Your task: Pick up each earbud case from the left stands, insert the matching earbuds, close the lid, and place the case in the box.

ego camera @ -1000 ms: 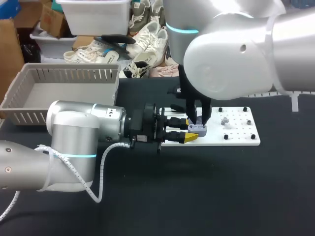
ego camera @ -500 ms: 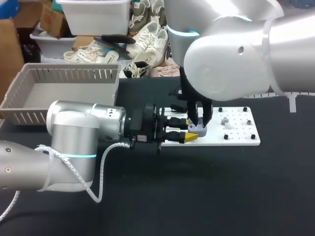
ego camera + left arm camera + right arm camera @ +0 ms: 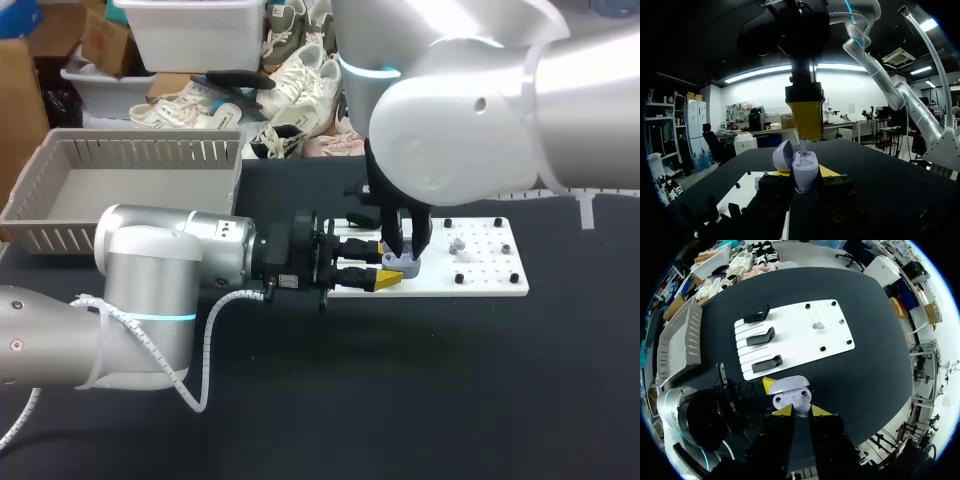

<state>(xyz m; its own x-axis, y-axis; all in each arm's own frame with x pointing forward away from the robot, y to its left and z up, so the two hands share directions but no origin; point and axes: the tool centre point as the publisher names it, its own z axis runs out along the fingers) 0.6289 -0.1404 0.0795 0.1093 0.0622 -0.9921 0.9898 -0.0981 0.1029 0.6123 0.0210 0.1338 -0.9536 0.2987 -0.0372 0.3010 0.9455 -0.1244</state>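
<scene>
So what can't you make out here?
Inside of the earbud case: head view, right pincer covers it.
Small pale piece on the white board: right wrist view, too small to identify.
What the right pincer holds, if anything: left wrist view, the case blocks it.

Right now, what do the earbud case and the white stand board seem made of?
The earbud case looks like smooth lavender plastic: soft sheen on its rounded shell. The white stand board is a flat, matte, rigid sheet, plastic or painted panel; I cannot tell which.
</scene>
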